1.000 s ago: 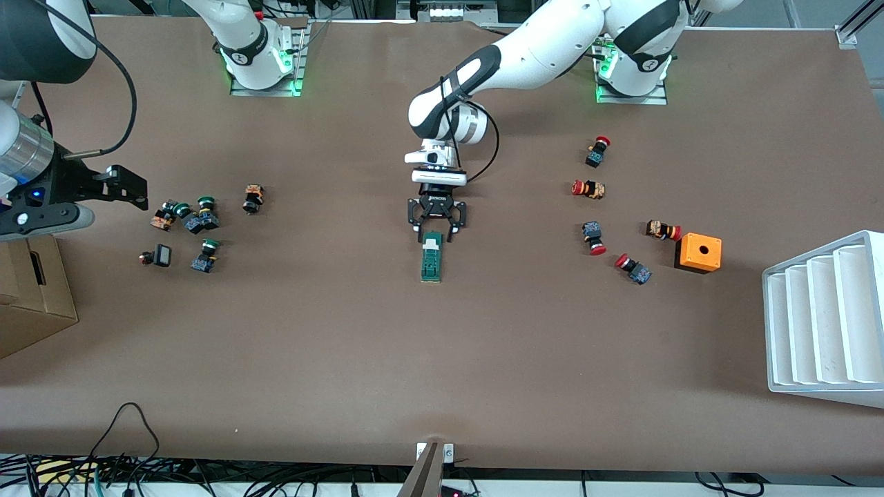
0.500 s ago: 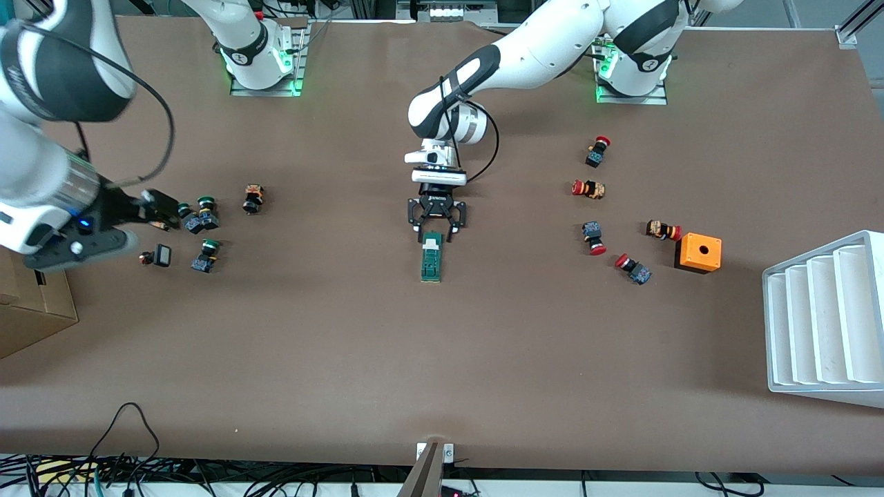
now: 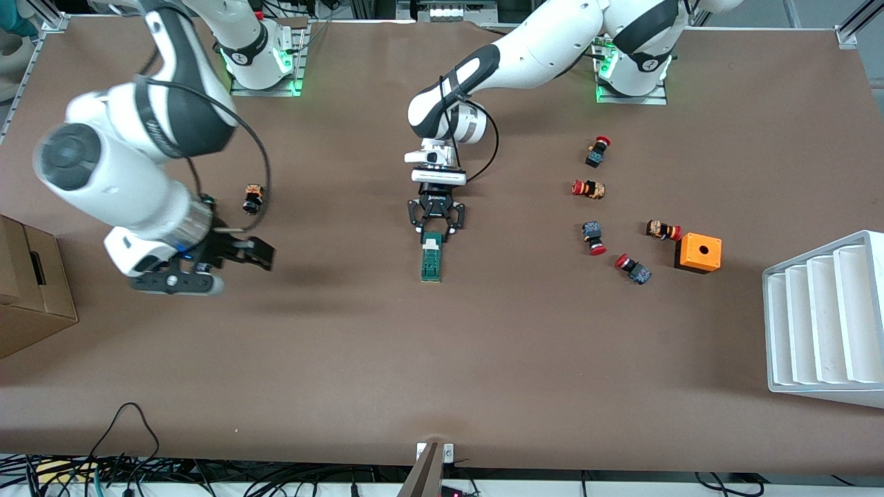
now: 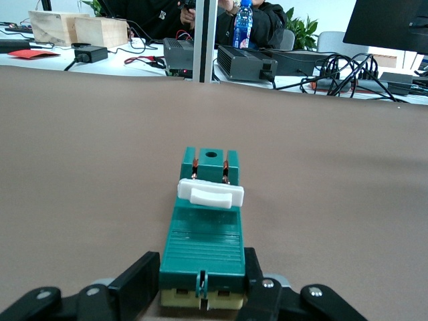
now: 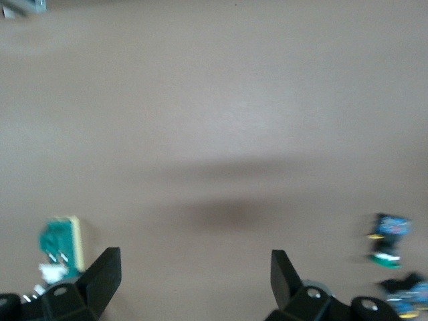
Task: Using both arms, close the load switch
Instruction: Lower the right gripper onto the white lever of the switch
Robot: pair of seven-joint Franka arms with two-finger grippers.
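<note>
The load switch (image 3: 432,259), a narrow dark-green block with a white sliding piece (image 4: 210,192), lies flat at the table's middle. My left gripper (image 3: 434,231) is down at the switch's end farther from the front camera. In the left wrist view its fingers (image 4: 137,281) are closing in on both sides of the green body (image 4: 204,234). My right gripper (image 3: 259,254) hangs open and empty above the table, toward the right arm's end from the switch. In the right wrist view (image 5: 194,261) the switch (image 5: 60,244) shows off to one side.
Several red-capped push buttons (image 3: 594,238) and an orange box with a hole (image 3: 698,252) lie toward the left arm's end. A white ribbed rack (image 3: 822,324) stands at that table edge. A cardboard box (image 3: 31,290) and one small button (image 3: 253,199) are near the right arm.
My right arm has swung in from the table's edge toward the middle and now covers the green-capped buttons. My left gripper's fingers have narrowed around the switch's end.
</note>
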